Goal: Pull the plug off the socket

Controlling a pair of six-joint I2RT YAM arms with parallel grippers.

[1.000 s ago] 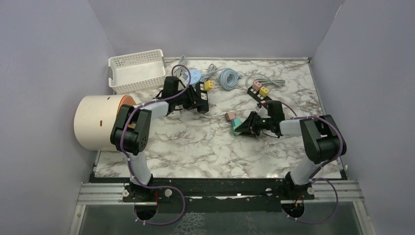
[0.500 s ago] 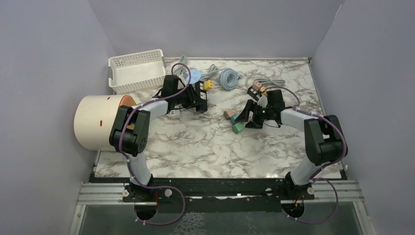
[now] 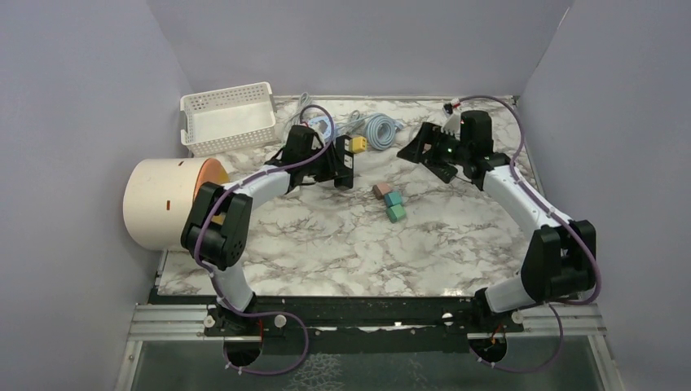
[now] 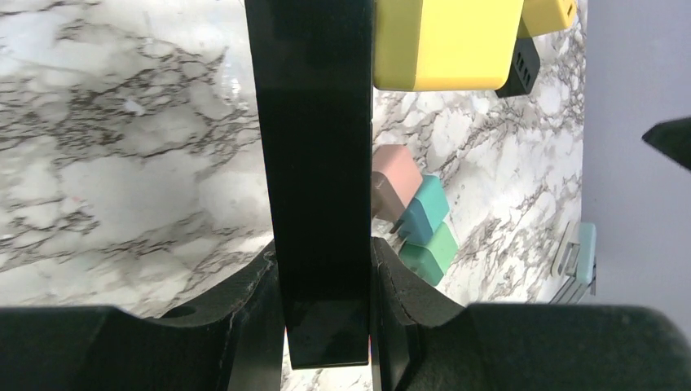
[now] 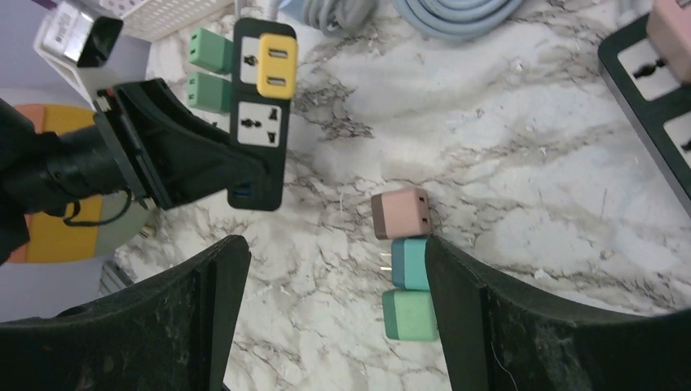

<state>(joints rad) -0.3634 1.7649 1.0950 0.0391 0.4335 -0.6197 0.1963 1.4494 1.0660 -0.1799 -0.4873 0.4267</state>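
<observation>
My left gripper [image 3: 341, 167] is shut on the near end of the socket, a black power strip [image 5: 259, 122], which fills the middle of the left wrist view [image 4: 314, 163]. A yellow plug [image 5: 277, 65] sits in the strip's far end [image 4: 444, 41], and two green plugs [image 5: 210, 50] lie on the marble beyond it. My right gripper [image 3: 424, 155] hovers open at the back right with nothing between its fingers [image 5: 336, 269]. Below it, loose on the marble, lie a pink plug [image 5: 401, 213], a teal plug [image 5: 410, 262] and a green plug [image 5: 410, 314].
A second black strip [image 5: 652, 98] with a pink plug [image 5: 672, 20] lies under my right arm. A white basket [image 3: 228, 118] stands at the back left, a cream cylinder [image 3: 163, 204] at the left edge, and a grey coiled cable [image 3: 381, 130] at the back. Walls close three sides.
My right gripper opened, left the teal plug on the marble beside the pink and green ones, and rose back to the far right. The left gripper shifted the strip slightly right.
</observation>
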